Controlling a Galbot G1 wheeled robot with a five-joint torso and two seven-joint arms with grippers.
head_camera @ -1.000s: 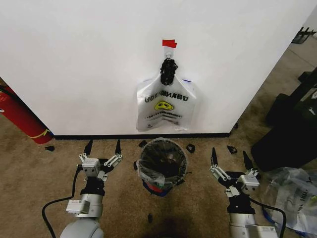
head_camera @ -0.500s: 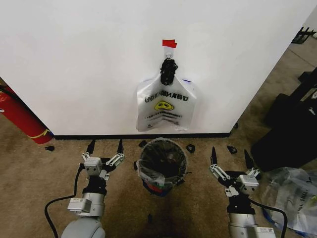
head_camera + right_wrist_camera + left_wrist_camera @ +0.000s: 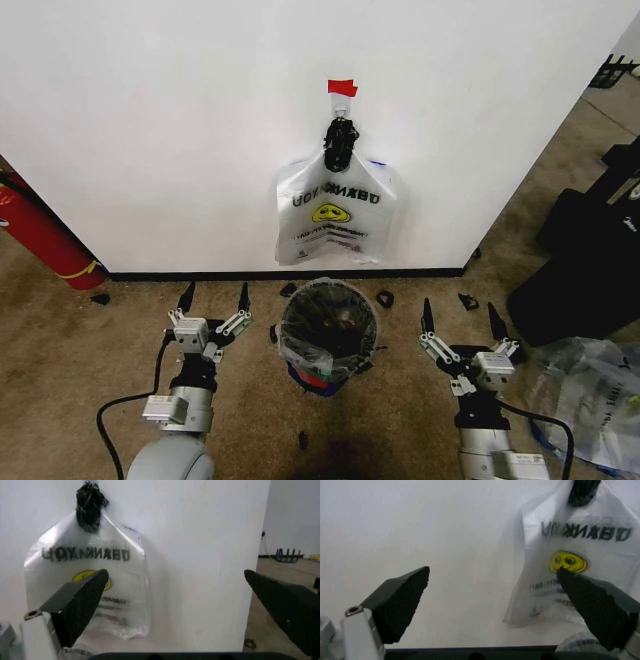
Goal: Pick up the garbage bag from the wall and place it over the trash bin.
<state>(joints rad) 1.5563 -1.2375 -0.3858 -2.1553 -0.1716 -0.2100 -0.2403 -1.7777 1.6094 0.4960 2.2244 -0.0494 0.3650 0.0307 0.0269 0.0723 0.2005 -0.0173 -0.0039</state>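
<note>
Black fingers [image 3: 187, 296] of the left gripper [image 3: 214, 297] are spread wide and hold nothing, pointing toward the wall [image 3: 150, 120] above the carpet [image 3: 60, 340]; its arm reaches up from the lower left. Beyond the bin [image 3: 328, 332], the right gripper [image 3: 459, 313] mirrors it, fingers wide and holding nothing, arm rising from the lower right. Between them the bin stands on the carpet near the wall. Above it, the bag [image 3: 335, 215] hangs on the wall by its black-tied neck, below a red tape [image 3: 342, 88].
</note>
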